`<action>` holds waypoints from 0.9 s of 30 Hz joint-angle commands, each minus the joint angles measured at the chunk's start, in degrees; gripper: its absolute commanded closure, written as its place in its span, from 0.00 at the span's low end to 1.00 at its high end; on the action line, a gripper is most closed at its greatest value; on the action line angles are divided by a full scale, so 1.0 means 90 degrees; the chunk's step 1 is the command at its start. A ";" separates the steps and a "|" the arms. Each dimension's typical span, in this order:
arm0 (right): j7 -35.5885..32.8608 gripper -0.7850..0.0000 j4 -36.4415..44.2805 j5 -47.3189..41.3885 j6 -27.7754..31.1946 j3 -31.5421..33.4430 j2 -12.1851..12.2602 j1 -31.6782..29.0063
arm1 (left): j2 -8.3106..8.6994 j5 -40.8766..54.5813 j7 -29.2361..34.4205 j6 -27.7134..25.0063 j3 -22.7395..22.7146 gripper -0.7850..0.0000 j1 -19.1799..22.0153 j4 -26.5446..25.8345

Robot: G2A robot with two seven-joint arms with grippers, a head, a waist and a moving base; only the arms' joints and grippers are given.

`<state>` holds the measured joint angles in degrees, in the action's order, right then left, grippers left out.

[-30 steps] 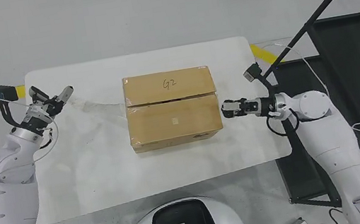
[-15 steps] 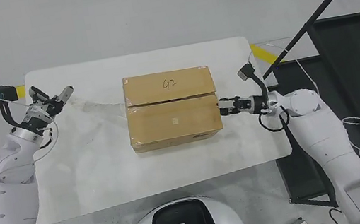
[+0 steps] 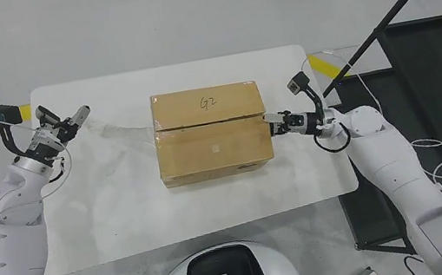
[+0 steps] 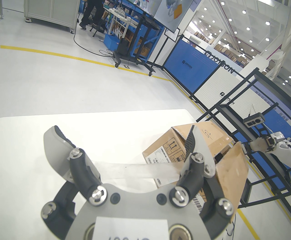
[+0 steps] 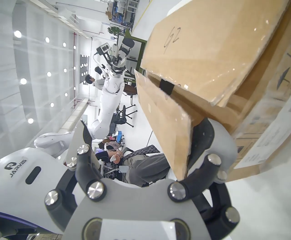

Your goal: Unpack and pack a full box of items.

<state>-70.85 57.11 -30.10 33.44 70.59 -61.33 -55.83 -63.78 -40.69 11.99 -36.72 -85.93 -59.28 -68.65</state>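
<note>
Grey metal with black pads, the left gripper [image 3: 63, 115] hangs well off the box's left end, fingers spread wide and clamping nothing. A strip of clear tape [image 4: 136, 169], thin and glossy, lies across between its fingers and trails toward the box; we can't tell which finger it is stuck to.

The box [image 3: 212, 135] is plain brown corrugated cardboard, rectangular. It sits flat mid-table [image 3: 127, 206] with its long axis running from one arm to the other. Two top flaps meet in a seam along that axis. The far flap [image 3: 207, 105] has a handwritten mark. The robot-side flap [image 3: 214, 149] looks slightly raised at its right end, with the seam gapped there. Printed labels are on the side walls.

At the box's right end is the right gripper [image 3: 274, 125], jaws released and apart. In its wrist view the raised flap's short edge lies between the fingers, with one pad [image 5: 204, 141] against the cardboard and the other finger well clear.

We judge the coming move turns on that. The right arm is far nearer, with the flap edge between its jaws. The flap hinges on the box's long robot-side edge, so closing and swinging toward the robot should open it. The thin board may slip or buckle if pinched only at the corner.
</note>
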 commanded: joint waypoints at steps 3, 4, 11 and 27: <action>-0.0095 0.00 0.0088 -0.0407 -0.0095 0.0073 0.0078 -0.0003 | 0.0000 0.0000 0.0000 0.0000 0.0000 0.00 0.0000 0.0000; -0.0131 0.00 0.0147 -0.0521 -0.0131 0.0105 0.0102 -0.0025 | 0.0000 0.0000 0.0000 0.0000 0.0000 0.00 0.0000 0.0000; -0.0634 0.00 0.0988 -0.1170 -0.0633 0.0319 0.0287 -0.0390 | 0.0000 0.0000 0.0000 0.0000 0.0000 0.00 0.0000 0.0000; -0.1765 0.00 0.3079 -0.1044 -0.1763 0.0328 0.0620 -0.1526 | 0.0000 0.0000 0.0000 0.0000 0.0000 0.00 0.0000 0.0000</action>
<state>-86.59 84.36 -39.75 17.72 73.90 -55.86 -69.08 -63.78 -40.69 11.99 -36.72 -85.93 -59.28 -68.65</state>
